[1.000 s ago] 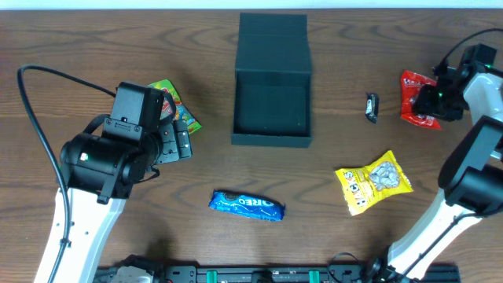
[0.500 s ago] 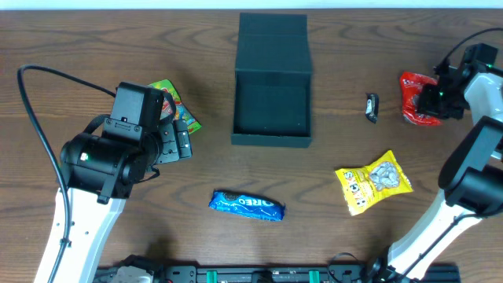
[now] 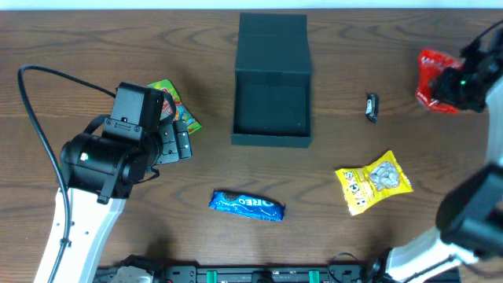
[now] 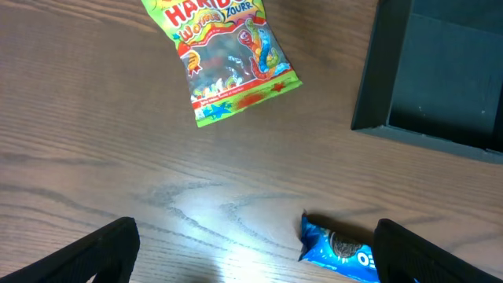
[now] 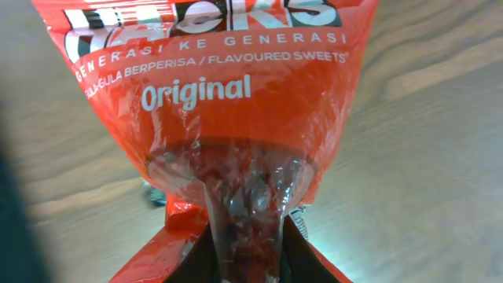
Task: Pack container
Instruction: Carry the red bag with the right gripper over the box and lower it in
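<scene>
The container (image 3: 272, 79), a dark square box with its flap lid folded back, stands open at the table's top centre; its corner also shows in the left wrist view (image 4: 440, 79). My right gripper (image 3: 454, 88) is shut on a red sweets packet (image 3: 432, 72), lifted at the far right; the packet (image 5: 228, 118) hangs pinched between the fingers. My left gripper (image 4: 251, 255) is open over bare wood, between a green Haribo packet (image 4: 232, 59) and a blue Oreo packet (image 4: 338, 250).
A yellow snack packet (image 3: 374, 181) lies at the right front, and a small dark object (image 3: 372, 107) sits right of the container. The blue Oreo packet (image 3: 246, 205) rests in front of the container. The green Haribo packet (image 3: 174, 106) lies partly under the left arm.
The right gripper closed on the red packet and lifted it up and to the right. The left arm has not moved.
</scene>
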You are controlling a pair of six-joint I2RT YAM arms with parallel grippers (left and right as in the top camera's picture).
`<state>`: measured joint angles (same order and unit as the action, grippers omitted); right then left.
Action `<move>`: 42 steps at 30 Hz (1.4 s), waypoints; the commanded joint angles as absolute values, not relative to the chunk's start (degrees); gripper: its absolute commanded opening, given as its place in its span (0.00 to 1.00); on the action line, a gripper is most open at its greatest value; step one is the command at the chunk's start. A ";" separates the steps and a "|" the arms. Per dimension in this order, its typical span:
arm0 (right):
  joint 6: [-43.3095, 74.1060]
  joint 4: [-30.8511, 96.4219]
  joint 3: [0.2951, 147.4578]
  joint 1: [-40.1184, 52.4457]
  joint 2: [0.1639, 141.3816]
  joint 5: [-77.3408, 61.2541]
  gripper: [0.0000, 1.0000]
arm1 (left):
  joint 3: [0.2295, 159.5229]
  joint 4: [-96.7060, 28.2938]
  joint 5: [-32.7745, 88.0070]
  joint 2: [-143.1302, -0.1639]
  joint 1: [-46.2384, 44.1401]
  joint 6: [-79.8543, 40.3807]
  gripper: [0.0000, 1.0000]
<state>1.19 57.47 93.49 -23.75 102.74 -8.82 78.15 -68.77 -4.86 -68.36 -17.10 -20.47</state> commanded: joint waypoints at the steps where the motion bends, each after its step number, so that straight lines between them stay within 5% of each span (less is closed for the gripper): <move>1: 5.06 59.33 93.80 -20.29 97.45 -15.14 0.01 | 77.97 -69.04 -4.89 -68.36 -17.28 -19.29 0.95; 10: 21.02 65.76 93.80 -0.05 90.72 -16.75 0.01 | 77.97 -70.74 -4.78 -68.34 -17.28 -19.31 0.95; 22: 33.65 57.32 93.80 22.35 97.71 -10.11 0.01 | 77.97 -71.96 -4.40 -68.34 -17.28 -19.29 0.95; 33: 49.21 48.69 93.80 30.48 108.03 -4.49 0.01 | 77.97 -71.99 -4.43 -68.34 -17.28 -19.27 0.95; 42: 47.62 48.16 93.80 33.15 111.72 0.21 0.01 | 77.97 -71.94 -4.45 -68.34 -17.28 -19.27 0.95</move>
